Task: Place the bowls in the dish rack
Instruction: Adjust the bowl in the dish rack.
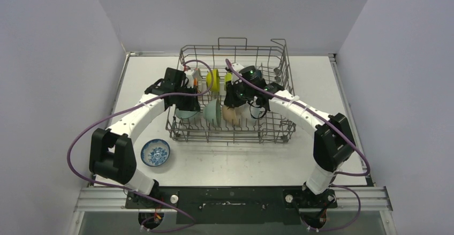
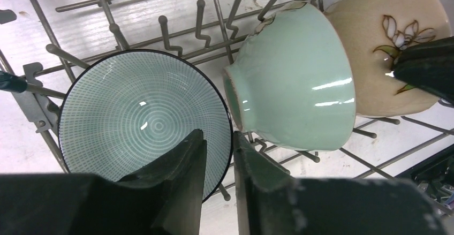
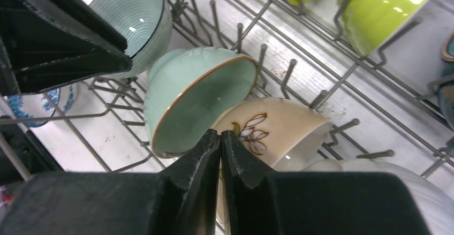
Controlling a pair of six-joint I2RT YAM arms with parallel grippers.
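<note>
White table (image 1: 241, 160) carrying a large grey wire dish rack (image 1: 231, 137); inside it the left gripper (image 2: 218, 136), jaws opening around the rim of a ribbed teal bowl (image 2: 142, 120), should leave it firmly between tines, the right gripper (image 3: 221, 133) has jaws clenched empty, and one small blue-patterned bowl (image 1: 155, 152) sits on the table just outside.

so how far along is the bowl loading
Done: several bowls stand in the grey wire dish rack. Hands: left claw opens around the rim of the teal ringed bowl there; right claw shut, empty. To do: the blue-patterned bowl on the white table.
</note>
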